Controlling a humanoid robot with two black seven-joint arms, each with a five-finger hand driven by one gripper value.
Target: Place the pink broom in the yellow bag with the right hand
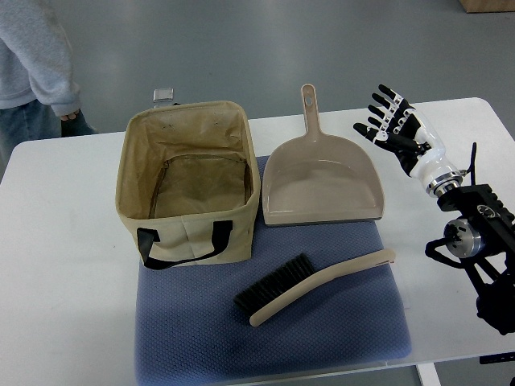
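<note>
Blue-grey padded cloth (322,338) covers the middle of the white bench (64,265), reaching its near edge. On the cloth's near half lies the broom (314,285), a pale pinkish-beige hand brush on its side, dark bristles toward the bench's left, its curved handle running up toward the right edge of the cloth. Nothing touches it. Behind it, at the cloth's far left, stands the bag (187,181), a tan-yellow fabric box with black handles, mouth open upward and seemingly holding nothing, though its inner walls are in shade. Just beside the bag on its right rests a dustpan (322,189) of the same beige, handle pointing to the far edge of the bench. The right hand (396,127) hovers near the bench's far right corner, well apart from the broom, its black-and-white fingers (385,100) spread and holding nothing. A person in a grey sleeve (36,56) stands past the bench's far left corner.
</note>
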